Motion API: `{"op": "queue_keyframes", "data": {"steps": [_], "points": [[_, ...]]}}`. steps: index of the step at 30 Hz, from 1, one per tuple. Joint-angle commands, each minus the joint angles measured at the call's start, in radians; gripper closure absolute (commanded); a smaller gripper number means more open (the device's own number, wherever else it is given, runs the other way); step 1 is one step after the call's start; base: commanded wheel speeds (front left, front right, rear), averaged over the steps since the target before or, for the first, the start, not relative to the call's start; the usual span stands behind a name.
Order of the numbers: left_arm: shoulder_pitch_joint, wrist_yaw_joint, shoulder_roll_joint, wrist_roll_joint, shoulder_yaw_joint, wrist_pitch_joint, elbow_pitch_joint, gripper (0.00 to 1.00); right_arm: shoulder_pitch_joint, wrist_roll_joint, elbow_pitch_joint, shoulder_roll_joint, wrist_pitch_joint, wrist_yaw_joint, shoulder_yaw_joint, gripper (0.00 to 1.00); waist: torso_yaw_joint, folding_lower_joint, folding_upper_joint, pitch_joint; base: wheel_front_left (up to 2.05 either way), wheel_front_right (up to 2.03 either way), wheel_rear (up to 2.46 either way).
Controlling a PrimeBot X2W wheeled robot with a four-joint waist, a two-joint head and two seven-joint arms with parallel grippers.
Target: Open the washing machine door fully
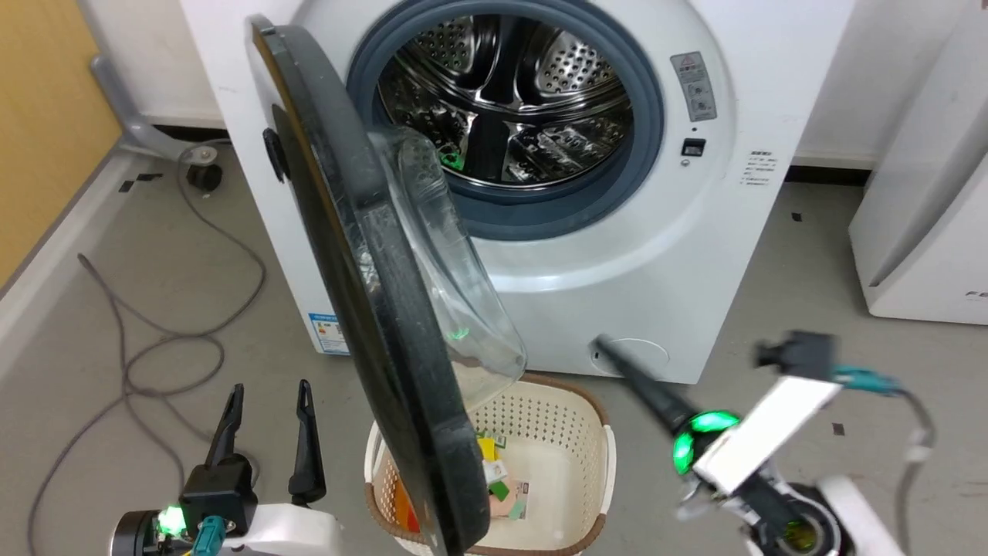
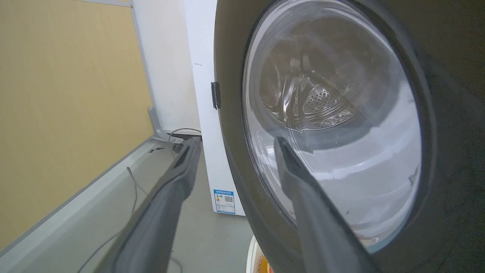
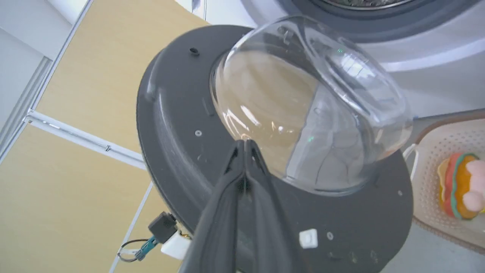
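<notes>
Glass domes out from the middle of the washing machine door [image 1: 370,293], a broad black disc that stands open on hinges at the left side of the washing machine [image 1: 641,255], turned nearly edge-on in the head view with the clear bowl [image 1: 455,286] facing the drum. The perforated steel drum [image 1: 509,100] and its grey rubber gasket [image 1: 648,116] lie fully exposed. The door's lower edge hangs over a cream laundry basket [image 1: 587,432] with a brown rim, set on the floor just in front of the machine. It holds small colourful items [image 1: 498,471], among them a toy burger [image 3: 458,185]. The left hand [image 1: 266,436] sits on the door's outer side, its fingers spread wide and empty, with grey cables [image 1: 154,340] looping over the floor beside it and a yellow wall panel [image 1: 38,116] further left. The right hand [image 1: 606,347] is on the inner side, near the bowl and apart from it in the head view, its fingers pressed together with nothing between them. A white appliance [image 1: 926,193] stands at the right, with bare floor between it and the machine.
</notes>
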State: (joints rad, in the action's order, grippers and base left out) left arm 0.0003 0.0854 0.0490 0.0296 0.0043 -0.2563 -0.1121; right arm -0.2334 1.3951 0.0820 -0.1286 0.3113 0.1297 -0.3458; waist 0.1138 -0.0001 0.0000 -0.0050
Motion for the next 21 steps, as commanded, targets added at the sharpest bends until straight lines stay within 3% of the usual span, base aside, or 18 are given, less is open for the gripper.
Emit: {"op": "queue_keyframes", "data": {"steps": [1, 4, 11, 12, 16, 21], "points": [[0.010, 0.002, 0.002, -0.004, 0.001, -0.006, 0.003, 0.00, 0.012, -0.012, -0.009, -0.006, -0.019, 0.001, 0.003, 1.00, -0.003, 0.0001, 0.0000, -0.002, 0.00, 0.00, 0.00], [0.012, 0.004, 0.002, -0.001, 0.000, -0.006, 0.005, 0.00, 0.018, -0.069, -0.033, -0.021, -0.179, 0.001, 0.028, 1.00, -0.013, 0.0001, 0.0000, -0.006, 0.00, 0.00, 0.00], [0.024, 0.010, 0.001, 0.002, 0.004, -0.006, 0.011, 0.00, 0.039, -0.307, -0.032, -0.139, -0.527, 0.001, 0.069, 1.00, -0.039, 0.0001, 0.0000, -0.018, 0.00, 0.00, 0.00], [0.031, 0.013, 0.001, 0.003, 0.009, -0.006, 0.015, 0.00, 0.049, -0.463, -0.019, -0.170, -0.567, 0.001, 0.105, 1.00, -0.054, 0.0001, 0.0000, -0.024, 0.00, 0.00, 0.00], [0.039, 0.017, 0.001, 0.006, 0.012, -0.006, 0.020, 0.00, 0.075, -0.746, -0.057, -0.143, -0.572, 0.001, 0.217, 1.00, -0.075, 0.0001, 0.0000, -0.025, 0.00, 0.00, 0.00], [0.040, 0.021, 0.001, 0.009, 0.010, -0.006, 0.024, 0.00, 0.149, -1.068, -0.106, -0.065, -0.573, 0.001, 0.304, 1.00, -0.089, 0.0001, 0.0000, -0.023, 0.00, 0.00, 0.00]]}}
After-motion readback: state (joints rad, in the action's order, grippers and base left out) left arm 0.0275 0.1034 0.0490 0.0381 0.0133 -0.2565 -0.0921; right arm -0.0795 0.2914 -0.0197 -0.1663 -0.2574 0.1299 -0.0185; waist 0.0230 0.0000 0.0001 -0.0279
